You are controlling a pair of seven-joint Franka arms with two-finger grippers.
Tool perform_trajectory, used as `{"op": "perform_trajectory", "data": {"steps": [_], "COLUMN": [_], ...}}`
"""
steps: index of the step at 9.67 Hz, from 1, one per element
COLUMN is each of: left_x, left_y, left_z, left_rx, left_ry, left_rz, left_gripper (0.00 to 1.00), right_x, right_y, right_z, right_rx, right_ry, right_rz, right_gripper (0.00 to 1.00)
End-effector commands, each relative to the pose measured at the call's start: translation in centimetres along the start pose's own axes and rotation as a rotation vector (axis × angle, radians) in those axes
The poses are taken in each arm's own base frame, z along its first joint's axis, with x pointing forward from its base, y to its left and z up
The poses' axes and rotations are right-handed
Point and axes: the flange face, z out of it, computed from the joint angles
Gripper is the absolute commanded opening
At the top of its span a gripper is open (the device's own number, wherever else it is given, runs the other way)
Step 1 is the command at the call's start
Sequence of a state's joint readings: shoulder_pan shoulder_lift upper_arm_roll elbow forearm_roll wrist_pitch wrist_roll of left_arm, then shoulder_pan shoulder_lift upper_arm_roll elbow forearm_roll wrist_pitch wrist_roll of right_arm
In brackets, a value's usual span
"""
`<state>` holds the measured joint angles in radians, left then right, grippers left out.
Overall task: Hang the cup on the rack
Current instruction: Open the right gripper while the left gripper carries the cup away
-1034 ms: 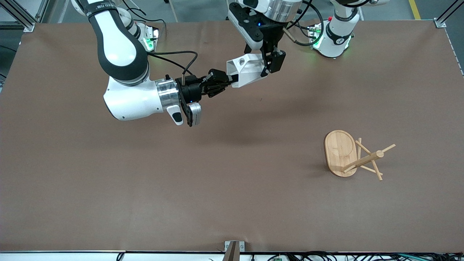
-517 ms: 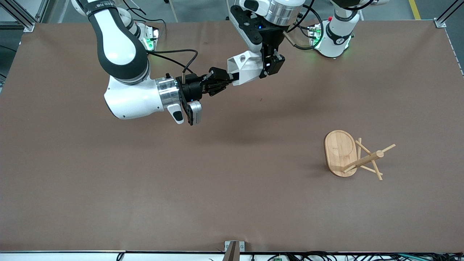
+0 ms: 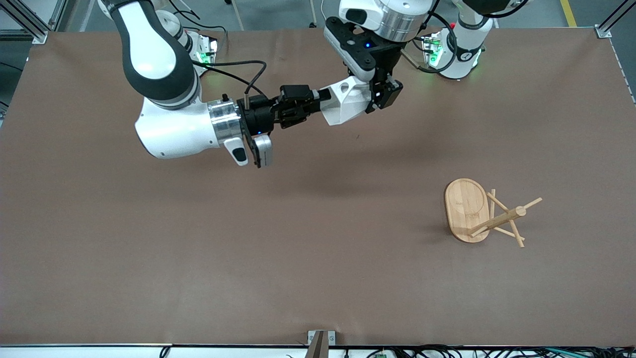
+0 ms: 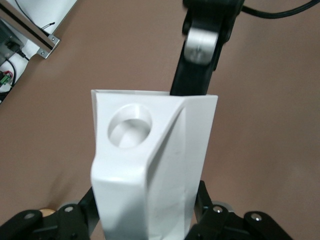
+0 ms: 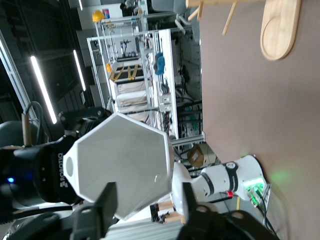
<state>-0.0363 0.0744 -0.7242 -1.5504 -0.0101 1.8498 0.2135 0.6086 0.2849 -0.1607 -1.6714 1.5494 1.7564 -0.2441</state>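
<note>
The white faceted cup [image 3: 343, 102] hangs in the air over the table near the robots' bases. My left gripper [image 3: 380, 94] is shut on one end of it. In the left wrist view [image 4: 147, 210] the cup [image 4: 150, 150] fills the jaws, its pierced handle facing the camera. My right gripper [image 3: 313, 102] is open, its fingers astride the cup's other end. The right wrist view [image 5: 146, 200] shows the cup's hexagonal end [image 5: 120, 155] between them. The bamboo rack [image 3: 467, 209] stands upright on its base toward the left arm's end, post [image 3: 504, 218] and pegs off the table.
The brown table [image 3: 198, 248] is bare apart from the rack. The rack's oval base also shows in the right wrist view [image 5: 280, 27]. A finger of the right gripper [image 4: 200, 45] shows past the cup in the left wrist view.
The left gripper and the cup have shifted a little toward the left arm's end. The cup has tilted, and the right gripper now points more level at it. The rack has not moved.
</note>
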Motion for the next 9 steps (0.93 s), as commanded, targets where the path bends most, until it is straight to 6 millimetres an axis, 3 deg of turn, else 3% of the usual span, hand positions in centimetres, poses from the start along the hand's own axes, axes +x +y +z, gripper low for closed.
{"op": "perform_trajectory", "data": {"steps": [1, 4, 5, 6, 9], "left_x": [-1.2, -3.6, -4.9, -5.9, -9.3], "left_y": [-2.2, -7.3, -9.5, -9.9, -11.4], "left_z": [2.1, 3.1, 3.7, 3.3, 6.5], "left_rx": [0.017, 0.036, 0.028, 0.038, 0.075], "left_ry": [-0.049, -0.078, -0.091, -0.093, -0.137], "left_rz": [-0.135, -0.312, -0.406, -0.512, -0.683], "left_gripper": [0.01, 0.01, 0.00, 0.00, 0.00], "right_x": [0.2, 1.9, 2.0, 1.9, -0.2], "right_y": [-0.3, 4.0, 5.6, 6.7, 9.6], "right_z": [-4.2, -10.9, -14.5, -18.9, -31.5], "right_rx": [-0.032, -0.265, -0.353, -0.441, -0.556], "right_ry": [0.055, 0.198, 0.226, 0.253, 0.315], "right_rz": [0.007, 0.018, 0.028, 0.032, 0.118], "right_gripper": [1.00, 1.00, 1.00, 1.00, 1.00]}}
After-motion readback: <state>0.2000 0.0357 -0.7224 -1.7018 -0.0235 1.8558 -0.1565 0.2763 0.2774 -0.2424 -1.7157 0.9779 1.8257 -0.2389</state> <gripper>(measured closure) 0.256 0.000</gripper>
